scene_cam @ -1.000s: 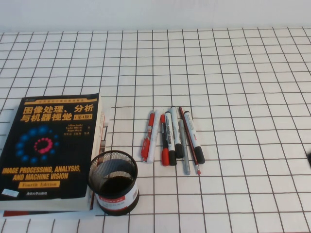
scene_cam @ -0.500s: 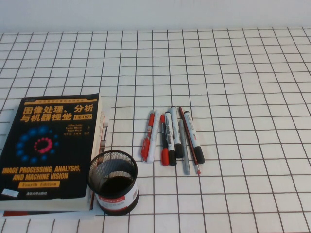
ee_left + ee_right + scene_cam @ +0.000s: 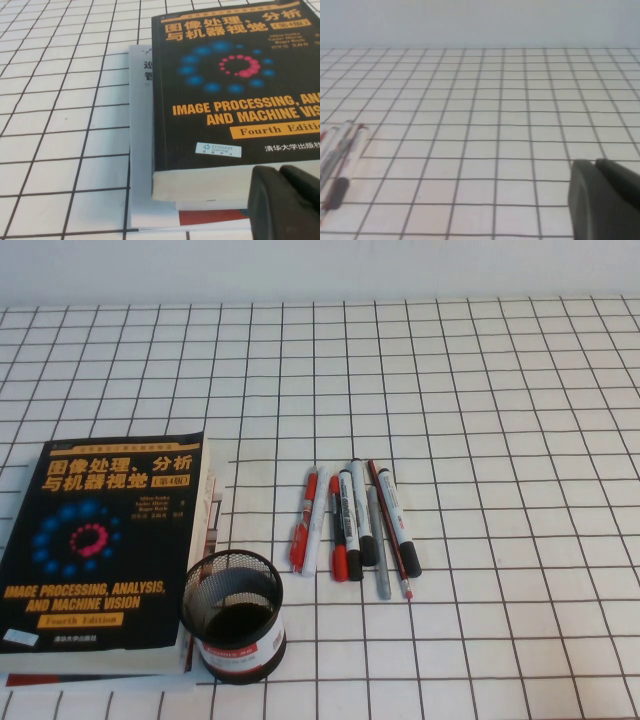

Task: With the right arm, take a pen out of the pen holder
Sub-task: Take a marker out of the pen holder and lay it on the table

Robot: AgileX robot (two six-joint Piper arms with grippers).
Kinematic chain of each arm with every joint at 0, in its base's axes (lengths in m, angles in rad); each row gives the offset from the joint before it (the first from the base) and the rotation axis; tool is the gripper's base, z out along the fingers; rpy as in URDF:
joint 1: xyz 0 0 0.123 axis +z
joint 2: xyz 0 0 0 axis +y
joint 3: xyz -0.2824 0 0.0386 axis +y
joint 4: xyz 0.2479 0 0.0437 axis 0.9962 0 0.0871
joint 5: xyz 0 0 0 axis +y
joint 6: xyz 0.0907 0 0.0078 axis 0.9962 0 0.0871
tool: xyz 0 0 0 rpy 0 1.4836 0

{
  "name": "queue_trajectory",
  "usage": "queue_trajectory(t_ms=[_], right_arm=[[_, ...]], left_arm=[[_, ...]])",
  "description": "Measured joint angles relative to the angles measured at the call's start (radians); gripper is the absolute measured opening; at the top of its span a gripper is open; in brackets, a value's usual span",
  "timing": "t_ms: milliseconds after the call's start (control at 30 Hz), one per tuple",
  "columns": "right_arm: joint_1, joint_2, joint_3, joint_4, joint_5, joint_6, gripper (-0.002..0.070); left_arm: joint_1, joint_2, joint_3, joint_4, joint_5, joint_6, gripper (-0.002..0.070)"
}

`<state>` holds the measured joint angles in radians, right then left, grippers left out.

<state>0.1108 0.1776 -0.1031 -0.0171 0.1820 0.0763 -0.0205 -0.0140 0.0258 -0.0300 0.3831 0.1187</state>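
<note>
The black mesh pen holder (image 3: 233, 615) stands at the table's front left, and I see no pen in it. Several pens and markers (image 3: 355, 525) lie side by side on the table just right of and behind it; in the right wrist view the pens (image 3: 337, 155) show off to one side. My right gripper (image 3: 594, 162) is shut and holds nothing, hovering over bare grid cloth away from the pens. My left gripper (image 3: 279, 170) is shut with nothing in it, near the front edge of the book. Neither gripper appears in the high view.
A thick black textbook (image 3: 100, 550) lies on top of other books at the front left, touching the pen holder. In the left wrist view the textbook (image 3: 235, 90) rests on a white book (image 3: 142, 150). White grid-patterned cloth (image 3: 480, 390) covers the table.
A dark tip of the right gripper showed at the high view's right edge a second ago; it has withdrawn out of that view. Pens, holder and book have not moved.
</note>
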Motion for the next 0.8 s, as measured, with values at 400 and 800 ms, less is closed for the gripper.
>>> queue_trajectory(t_ms=[400,800], right_arm=[[-0.159,-0.185,0.126,0.037,0.012,0.002,-0.0015],[-0.137,-0.185,0.128,0.031,0.172,-0.047,-0.0015]], left_arm=[[0.000,0.000,0.000,0.000,0.000,0.000,-0.0004],[0.000,0.000,0.000,0.000,0.000,0.000,-0.0004]])
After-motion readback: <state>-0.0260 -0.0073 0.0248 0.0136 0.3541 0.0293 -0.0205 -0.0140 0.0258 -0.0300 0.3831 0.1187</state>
